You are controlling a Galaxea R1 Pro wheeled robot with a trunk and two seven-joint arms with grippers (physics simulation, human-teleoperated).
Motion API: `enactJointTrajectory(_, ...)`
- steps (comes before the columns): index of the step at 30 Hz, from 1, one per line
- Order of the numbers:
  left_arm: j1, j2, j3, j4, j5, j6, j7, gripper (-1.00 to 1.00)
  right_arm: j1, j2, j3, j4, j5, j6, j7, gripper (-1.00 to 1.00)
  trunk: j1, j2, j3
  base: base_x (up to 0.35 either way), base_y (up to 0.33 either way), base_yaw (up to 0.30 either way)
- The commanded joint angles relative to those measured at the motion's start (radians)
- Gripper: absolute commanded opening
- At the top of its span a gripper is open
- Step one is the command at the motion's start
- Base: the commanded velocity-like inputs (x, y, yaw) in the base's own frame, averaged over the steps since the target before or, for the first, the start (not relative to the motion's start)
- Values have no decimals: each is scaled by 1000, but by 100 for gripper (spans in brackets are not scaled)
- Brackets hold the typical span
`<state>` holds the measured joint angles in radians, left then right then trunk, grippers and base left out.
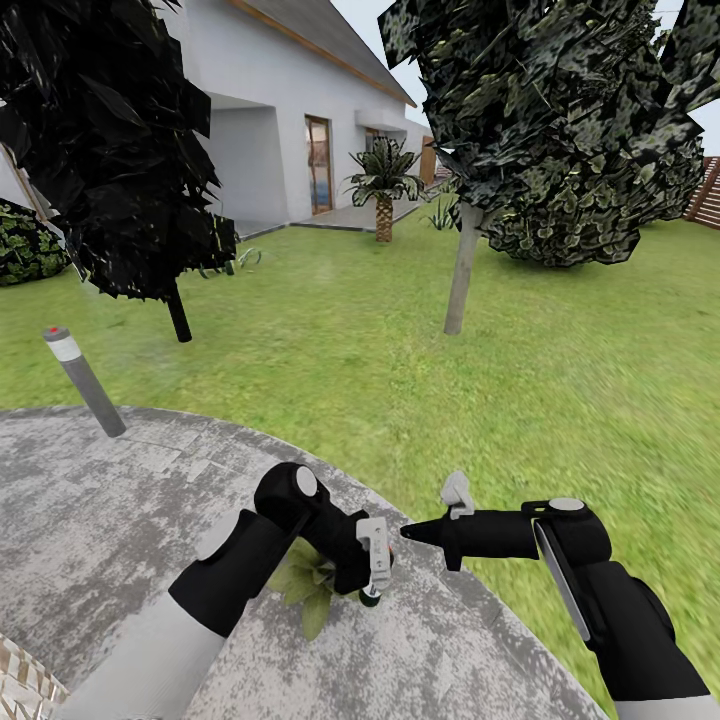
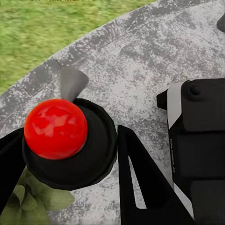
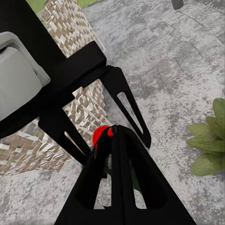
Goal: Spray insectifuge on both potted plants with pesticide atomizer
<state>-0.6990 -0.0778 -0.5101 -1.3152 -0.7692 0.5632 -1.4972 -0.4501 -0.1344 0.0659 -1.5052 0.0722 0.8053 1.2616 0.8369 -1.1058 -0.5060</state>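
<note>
In the head view my left gripper (image 1: 372,565) is shut on the pesticide atomizer (image 1: 372,597), held upright over the stone patio (image 1: 120,520). In the left wrist view the atomizer's black cap and red knob (image 2: 56,129) sit between the two black fingers (image 2: 140,178). My right gripper (image 1: 408,533) is shut and points sideways at the atomizer's top. In the right wrist view its closed tips (image 3: 112,133) meet the red knob (image 3: 99,137). One potted plant (image 1: 305,585) lies under my left forearm. Its green leaves (image 2: 28,201) (image 3: 211,140) show, but its pot is hidden.
A grey bollard lamp (image 1: 85,385) leans at the patio's left rim. Lawn (image 1: 400,340) stretches ahead to two tree trunks (image 1: 462,270) (image 1: 178,315), a palm (image 1: 384,190) and a white house. A wicker seat (image 1: 20,680) (image 3: 70,28) stands at my near left, and a brown fence (image 1: 705,190) at the far right.
</note>
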Motion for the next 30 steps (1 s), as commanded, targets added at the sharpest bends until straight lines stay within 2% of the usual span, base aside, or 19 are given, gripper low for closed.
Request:
enactJointTrajectory(1,-1,0,0,-1,-7,10,-8,-100,-1,0,0,-1,8,6,7,-100,0,-1,-1,0,0,0)
enactJointTrajectory(30,-19,-3,-1,-3,-7,28,-9,-100,-1,1,2,-1,8,6,7,-100,0,-1,-1,0,0,0)
